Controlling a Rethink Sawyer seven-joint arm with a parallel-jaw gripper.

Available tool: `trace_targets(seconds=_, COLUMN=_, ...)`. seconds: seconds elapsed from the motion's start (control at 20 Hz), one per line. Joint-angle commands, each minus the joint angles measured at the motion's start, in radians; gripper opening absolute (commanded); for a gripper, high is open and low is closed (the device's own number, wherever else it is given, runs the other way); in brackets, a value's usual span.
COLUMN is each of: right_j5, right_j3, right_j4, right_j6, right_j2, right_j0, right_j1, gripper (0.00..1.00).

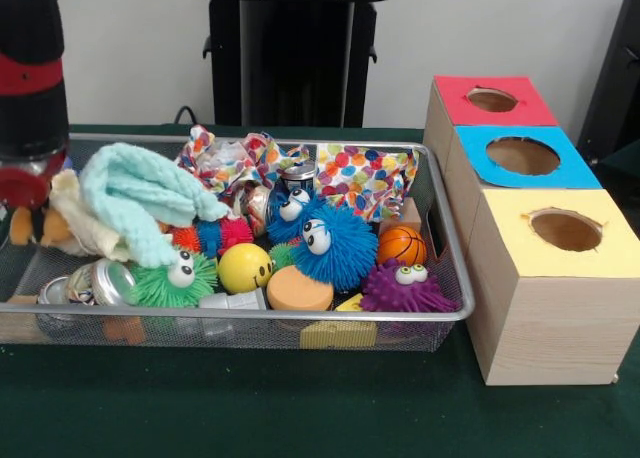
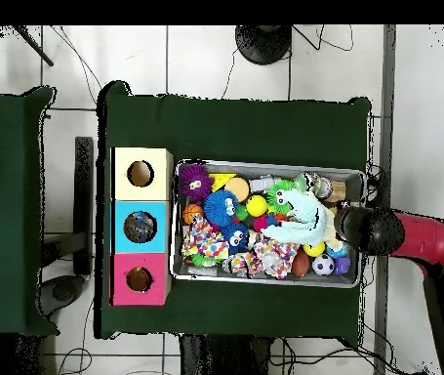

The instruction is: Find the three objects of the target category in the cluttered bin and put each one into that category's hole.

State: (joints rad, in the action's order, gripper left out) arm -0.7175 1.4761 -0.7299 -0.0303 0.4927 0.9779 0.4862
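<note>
Nearest the camera stands the yellow-topped box [image 1: 555,288], with the blue-topped box [image 1: 520,158] and red-topped box [image 1: 490,100] behind it, each with a round hole; all three sit just beside the wire mesh bin [image 1: 455,278]. The bin is packed: blue spiky toy [image 1: 330,243], green spiky toy [image 1: 175,278], purple spiky toy [image 1: 405,290], yellow smiley ball [image 1: 243,268], small basketball [image 1: 401,245], metal can [image 1: 95,283], mint cloth [image 1: 135,203] and polka-dot fabric [image 1: 365,178]. The arm's gripper [image 1: 30,193] is low at the bin's end opposite the boxes; its jaws are hidden, so opening and contents cannot be told. Which category is the target is not shown. Risk: the draped cloths may snag, or the closely packed soft toys may be dragged out together.
</note>
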Motion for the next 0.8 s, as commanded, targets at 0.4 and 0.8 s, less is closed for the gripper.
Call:
trace_targets(seconds=0.4, right_j5=0.174, right_j3=0.416, right_j4=0.274, right_j6=0.225, right_j2=0.191, right_j0=0.027, right_j1=0.285, gripper=0.00)
trace_targets(seconds=0.8, right_j5=0.301, right_j3=0.502, right_j4=0.308, right_j6=0.235, right_j2=0.276, right_j0=0.006, right_j1=0.309, gripper=0.00)
